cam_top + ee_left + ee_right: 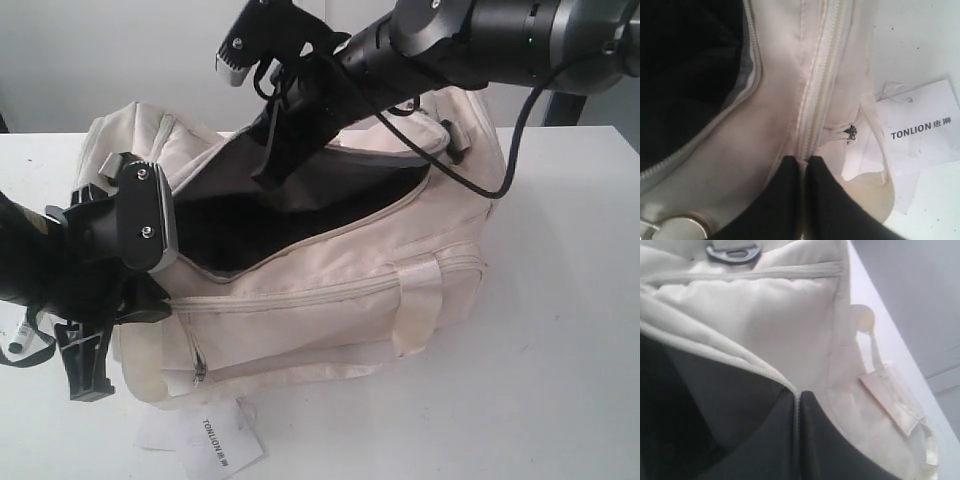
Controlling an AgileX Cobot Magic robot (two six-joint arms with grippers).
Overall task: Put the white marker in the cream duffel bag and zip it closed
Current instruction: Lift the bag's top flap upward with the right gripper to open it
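The cream duffel bag (330, 300) lies on the white table (560, 350) with its top flap raised and the dark lining (250, 225) exposed. My right gripper (799, 394) is shut on the flap's zip edge (760, 371) and holds it up. At the bag's left end my left gripper (802, 159) is shut on the ridge of the front zip seam (815, 100). Under the left arm (110, 230), at the table's left edge, a slim white thing with a dark tip (17, 342) peeks out; it may be the white marker.
A white paper tag printed TONLION (218, 440) (920, 130) lies on the table in front of the bag. The front pocket's zip pull (852, 134) hangs near it. A black strap ring (732, 252) sits at the bag's end. A webbing handle (415, 300) drapes over the front.
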